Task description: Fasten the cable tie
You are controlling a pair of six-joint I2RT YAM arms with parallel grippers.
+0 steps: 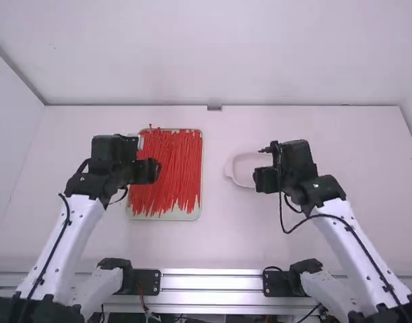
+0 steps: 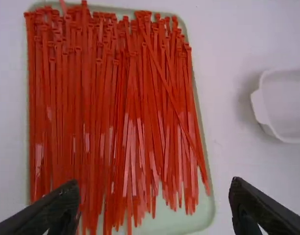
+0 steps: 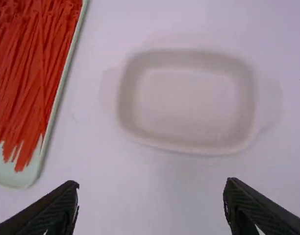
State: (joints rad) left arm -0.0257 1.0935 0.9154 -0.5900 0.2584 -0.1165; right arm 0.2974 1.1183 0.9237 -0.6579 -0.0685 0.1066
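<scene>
High view: the left pincer (image 1: 149,171) hangs over the tray (image 1: 192,214) of red cable ties (image 1: 172,168). The right pincer (image 1: 263,180) hangs over a white dish (image 1: 233,168) on the worktop (image 1: 327,134).

Left wrist view: jaws released and empty, with the ties directly beneath and ahead.

Right wrist view: jaws released and empty, with the dish just ahead.

Risk: the ties lie packed and overlapping, so a closing pincer may lift several or none.

The ties (image 1: 167,171) were thin, bright orange-red strips, all straight and unfastened. They lay heaped in a dense pile running lengthwise on a pale green tray (image 1: 190,214), a few slanting across the rest, near a white dish (image 1: 241,169).
</scene>
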